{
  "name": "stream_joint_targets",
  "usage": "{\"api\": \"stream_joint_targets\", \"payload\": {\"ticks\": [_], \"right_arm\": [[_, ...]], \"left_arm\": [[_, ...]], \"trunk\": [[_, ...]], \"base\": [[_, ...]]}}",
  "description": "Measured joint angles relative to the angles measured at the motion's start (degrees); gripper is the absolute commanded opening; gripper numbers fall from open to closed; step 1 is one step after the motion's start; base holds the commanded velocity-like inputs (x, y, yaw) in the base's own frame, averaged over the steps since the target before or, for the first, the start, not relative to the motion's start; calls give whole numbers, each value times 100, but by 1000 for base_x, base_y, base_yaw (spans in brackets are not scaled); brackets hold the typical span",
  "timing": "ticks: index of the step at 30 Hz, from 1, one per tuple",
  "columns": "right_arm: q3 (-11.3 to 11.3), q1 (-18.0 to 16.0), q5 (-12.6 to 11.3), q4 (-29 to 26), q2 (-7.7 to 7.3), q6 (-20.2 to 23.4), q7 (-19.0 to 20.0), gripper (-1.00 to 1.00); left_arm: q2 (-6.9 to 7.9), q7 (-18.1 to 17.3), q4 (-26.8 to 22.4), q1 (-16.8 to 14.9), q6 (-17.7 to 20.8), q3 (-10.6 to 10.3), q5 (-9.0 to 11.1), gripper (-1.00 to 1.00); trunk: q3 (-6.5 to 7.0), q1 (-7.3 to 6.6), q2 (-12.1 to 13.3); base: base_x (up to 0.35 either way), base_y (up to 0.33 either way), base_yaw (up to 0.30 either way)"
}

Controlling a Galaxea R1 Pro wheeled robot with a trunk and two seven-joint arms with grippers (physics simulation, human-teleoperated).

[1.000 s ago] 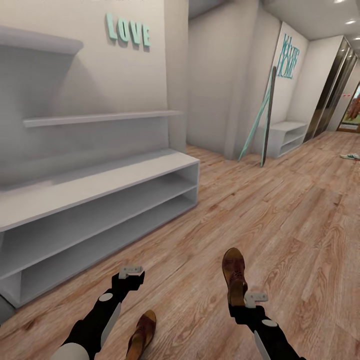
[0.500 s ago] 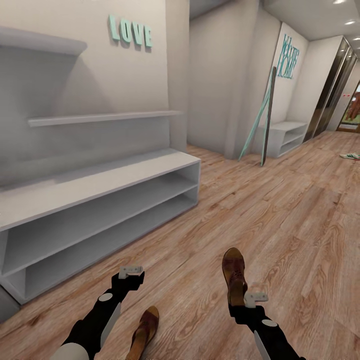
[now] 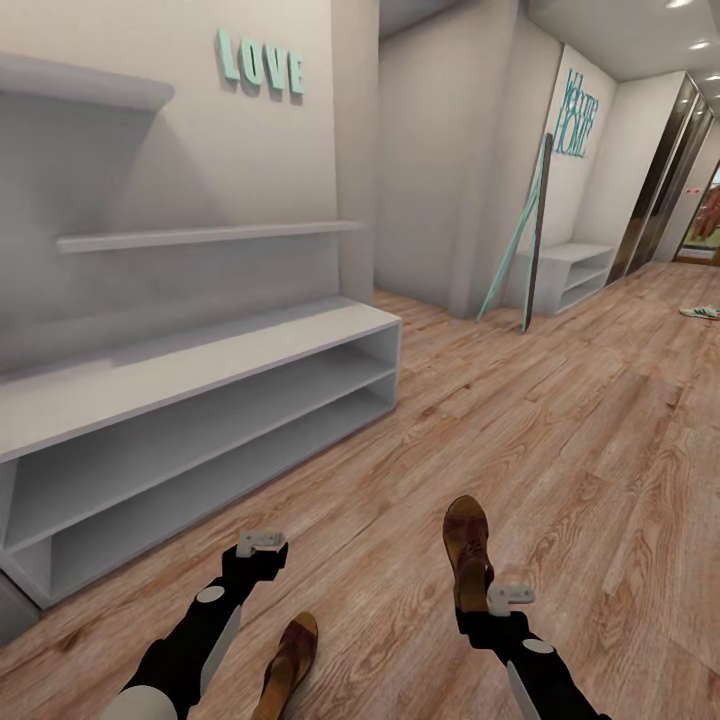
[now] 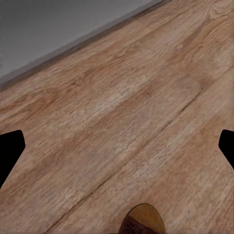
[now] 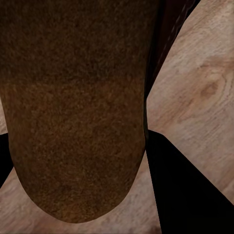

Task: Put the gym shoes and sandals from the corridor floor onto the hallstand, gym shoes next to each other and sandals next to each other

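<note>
One dark brown sandal (image 3: pixel 467 545) sticks forward out of my right gripper (image 3: pixel 487 598), which is shut on its heel end. In the right wrist view this sandal (image 5: pixel 78 107) lies close between the black fingers (image 5: pixel 185 190). The other sandal (image 3: pixel 290 655) rests on the corridor floor (image 3: pixel 560 450) beside my left forearm, and its toe (image 4: pixel 141 222) shows in the left wrist view. My left gripper (image 3: pixel 262 547) hangs open above bare planks, fingers (image 4: pixel 9 151) wide apart. The grey hallstand (image 3: pixel 200 390) stands at left. One gym shoe (image 3: pixel 700 312) lies far off at the right.
A low grey bench (image 3: pixel 578 272) sits down the corridor, with a teal-edged frame (image 3: pixel 530 240) leaning on the wall beside it. Teal letters hang on the wall above the hallstand's two shelves. Sliding doors line the far right.
The whole picture slid slightly rightwards a second ago, so the camera moved. Both arms and both sandals keep their places relative to me.
</note>
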Motion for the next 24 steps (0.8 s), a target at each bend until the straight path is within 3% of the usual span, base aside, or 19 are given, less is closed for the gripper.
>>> {"api": "stream_joint_targets", "payload": {"ticks": [1,3,6,9,10,12,13,18,24], "right_arm": [[0,-1,0,1,1,0,1,-100],[-23,0,-11,15,-13,49,3,-100],[-29,-2,-14,6,-18,152,-11,-100],[-30,-30,-11,-26,-19,581,-17,-100],[-32,-91,-9,-51,-20,938,-18,-100],[-34,-201,-9,-95,-20,1356,-18,-100],[-35,-311,-9,-137,-20,1762,-18,-100],[-41,-492,-17,-209,-11,2664,-8,-100],[-24,-526,-8,-252,4,2846,-2,-100]], "left_arm": [[1,0,1,0,17,5,3,100],[9,1,-1,-116,418,23,13,100],[4,-3,32,-558,926,20,15,100],[5,-5,186,-912,1359,20,18,100],[6,-6,282,-1032,1484,19,19,100],[6,-9,370,-1143,1570,19,19,100],[6,-11,432,-1224,1624,17,17,100],[5,-20,584,-1327,1675,-9,-2,100],[13,-25,824,-1311,1343,-16,-18,100]], "trunk": [[0,0,0],[0,0,0],[1,0,0],[0,0,0],[1,0,0],[1,0,0],[1,0,0],[0,0,0],[0,0,0]], "base": [[0,0,0],[0,0,0],[0,0,0],[0,0,0],[0,0,0],[0,0,0],[0,0,0],[0,0,0],[0,0,0]]}}
